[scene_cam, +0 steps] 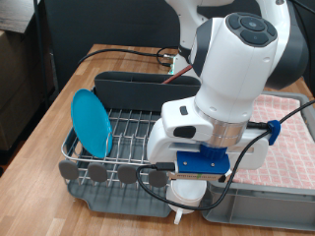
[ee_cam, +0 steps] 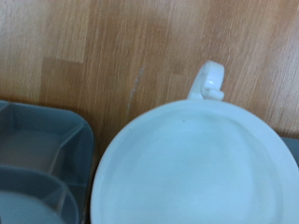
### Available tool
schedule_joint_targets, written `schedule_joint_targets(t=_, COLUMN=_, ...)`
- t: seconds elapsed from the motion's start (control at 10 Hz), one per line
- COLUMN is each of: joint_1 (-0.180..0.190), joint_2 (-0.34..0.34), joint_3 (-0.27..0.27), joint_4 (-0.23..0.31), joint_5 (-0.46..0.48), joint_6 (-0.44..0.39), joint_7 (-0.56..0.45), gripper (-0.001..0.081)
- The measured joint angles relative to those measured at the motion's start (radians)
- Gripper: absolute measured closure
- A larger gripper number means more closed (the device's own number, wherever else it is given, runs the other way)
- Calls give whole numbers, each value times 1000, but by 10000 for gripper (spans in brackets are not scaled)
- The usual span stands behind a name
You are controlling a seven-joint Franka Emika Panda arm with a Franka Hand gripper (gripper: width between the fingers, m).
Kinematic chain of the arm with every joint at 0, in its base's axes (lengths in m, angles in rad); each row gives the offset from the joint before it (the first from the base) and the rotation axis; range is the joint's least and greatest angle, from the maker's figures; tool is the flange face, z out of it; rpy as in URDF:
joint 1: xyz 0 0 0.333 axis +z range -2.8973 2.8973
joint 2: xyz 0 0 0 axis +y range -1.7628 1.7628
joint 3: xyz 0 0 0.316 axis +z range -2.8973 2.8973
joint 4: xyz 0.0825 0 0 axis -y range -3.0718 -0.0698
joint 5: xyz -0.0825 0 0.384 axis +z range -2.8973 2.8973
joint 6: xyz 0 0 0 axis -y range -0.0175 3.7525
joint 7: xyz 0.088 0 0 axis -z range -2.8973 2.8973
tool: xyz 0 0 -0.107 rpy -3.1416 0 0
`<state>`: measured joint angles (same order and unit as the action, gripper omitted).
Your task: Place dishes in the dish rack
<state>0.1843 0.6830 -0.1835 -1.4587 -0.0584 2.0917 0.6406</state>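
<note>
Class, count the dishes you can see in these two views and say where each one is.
2. A light-blue plate stands upright in the dish rack. A white mug is directly below the gripper, over the wooden table. Others may be hidden behind the arm.

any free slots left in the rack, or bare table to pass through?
Free: the dish rack wires between the upright light-blue plate and the hand; bare table at the exterior view's left of the rack. Crowded: the rack's front right corner, where the hand hangs with the white mug close under it.
</note>
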Motion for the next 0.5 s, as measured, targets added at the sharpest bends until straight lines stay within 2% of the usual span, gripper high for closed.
schedule_joint_targets(t=0.2, joint_1=1, joint_2=-9, joint_3=2, joint_4=26, joint_5=0, joint_6=-50, joint_7=-8, gripper=3)
schedule_joint_targets(t=0.5, joint_1=13, joint_2=-59, joint_3=-3, joint_4=28, joint_5=-3, joint_6=-55, joint_7=10, gripper=3)
